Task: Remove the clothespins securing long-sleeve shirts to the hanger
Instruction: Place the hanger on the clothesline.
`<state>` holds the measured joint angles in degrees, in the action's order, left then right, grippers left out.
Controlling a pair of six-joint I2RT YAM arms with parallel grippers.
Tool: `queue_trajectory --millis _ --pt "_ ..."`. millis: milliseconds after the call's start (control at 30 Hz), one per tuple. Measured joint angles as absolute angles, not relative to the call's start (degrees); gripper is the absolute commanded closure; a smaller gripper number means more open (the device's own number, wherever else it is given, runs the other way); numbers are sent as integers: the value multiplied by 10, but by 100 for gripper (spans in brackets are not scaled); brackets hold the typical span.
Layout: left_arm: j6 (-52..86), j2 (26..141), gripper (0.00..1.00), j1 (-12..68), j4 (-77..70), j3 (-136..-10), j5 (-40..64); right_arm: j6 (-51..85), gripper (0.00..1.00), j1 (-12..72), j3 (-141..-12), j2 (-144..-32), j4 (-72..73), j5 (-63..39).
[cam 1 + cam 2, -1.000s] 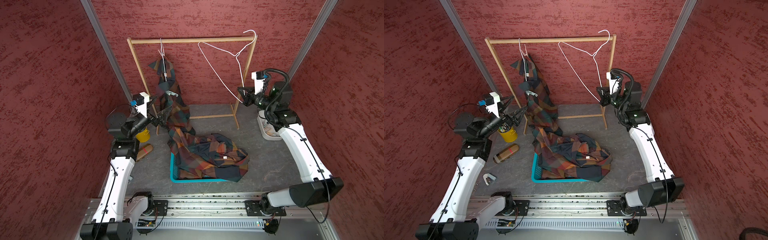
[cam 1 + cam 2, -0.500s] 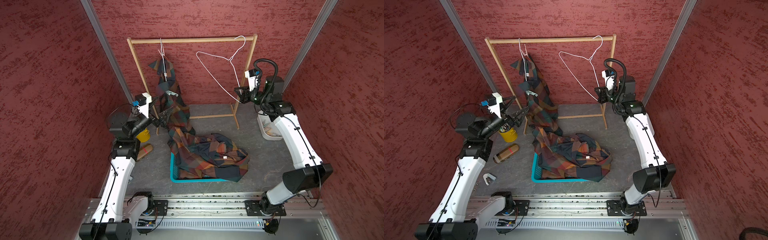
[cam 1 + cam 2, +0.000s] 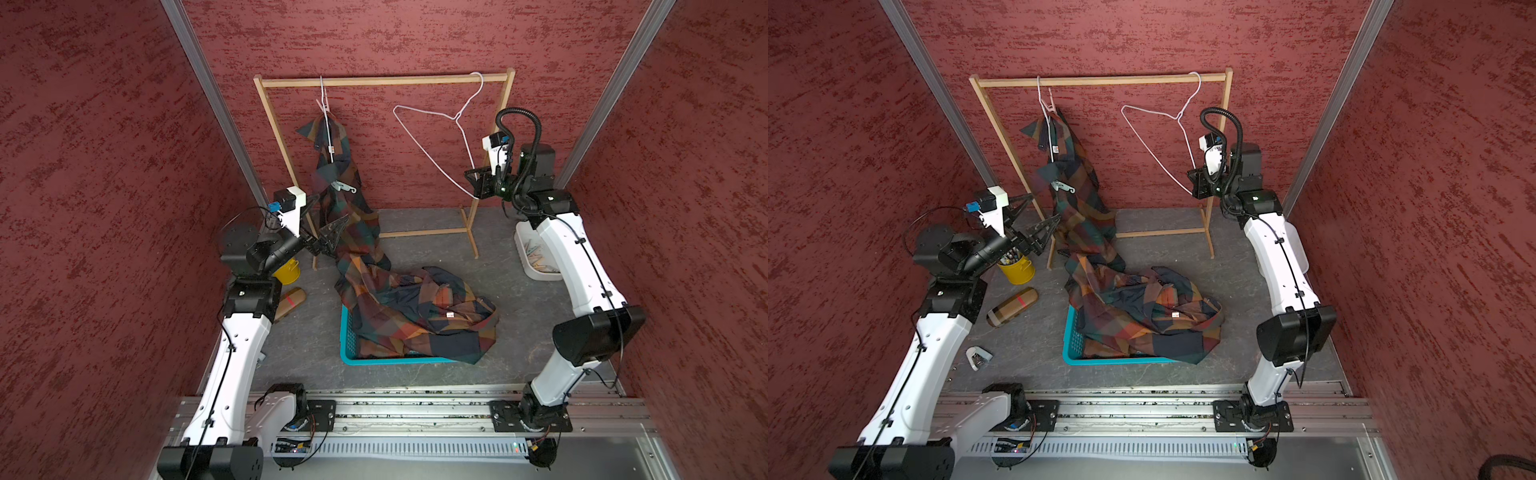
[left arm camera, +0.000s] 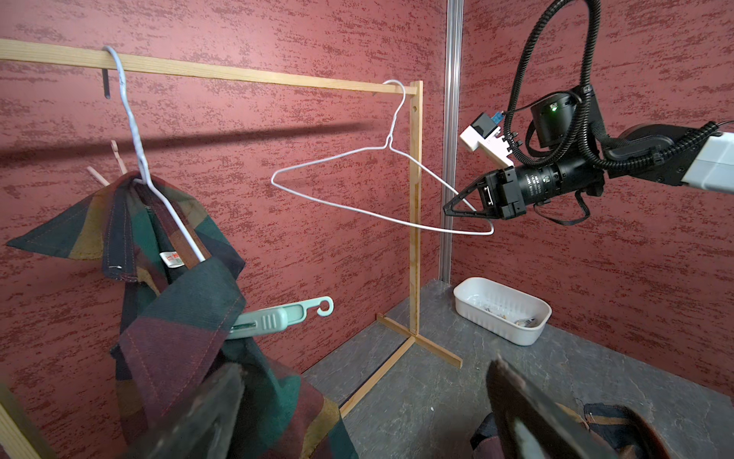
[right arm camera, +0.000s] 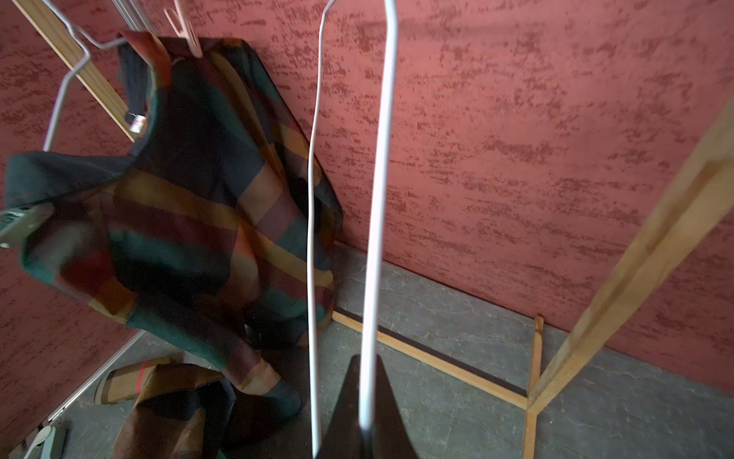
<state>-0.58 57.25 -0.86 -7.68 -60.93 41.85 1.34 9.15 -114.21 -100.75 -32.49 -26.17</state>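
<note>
Two shirts: hung shirt (image 4: 178, 326), heaped shirt (image 3: 415, 316) over basket (image 3: 347, 340). Two clothespins: mint clothespin (image 4: 274, 320), pink clothespin (image 5: 190, 33). Left hand (image 3: 1045, 205) wide, empty; right hand (image 4: 449, 208) clamps bare hanger (image 5: 379, 198).

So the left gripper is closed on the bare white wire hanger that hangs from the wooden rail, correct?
No: it is the right gripper that is closed on the bare white wire hanger that hangs from the wooden rail; the left wrist view shows it.
</note>
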Motion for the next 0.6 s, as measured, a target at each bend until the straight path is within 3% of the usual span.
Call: queue_trajectory --millis 233,267,333,400,600 --pt "-9 573 2 -5 -74 -609 414 8 100 92 -1146 -1016 -325 -258" --pt "-9 573 2 -5 -74 -609 414 8 96 93 -1142 -1014 -324 -257" --pt "-9 573 2 -3 -73 -609 412 9 76 95 -1122 -1002 -314 -253" --pt "-9 573 2 -2 -73 -607 409 11 63 96 -1090 -985 -306 -253" --pt "-10 573 2 4 -72 -596 395 25 49 96 -985 -920 -260 -252"
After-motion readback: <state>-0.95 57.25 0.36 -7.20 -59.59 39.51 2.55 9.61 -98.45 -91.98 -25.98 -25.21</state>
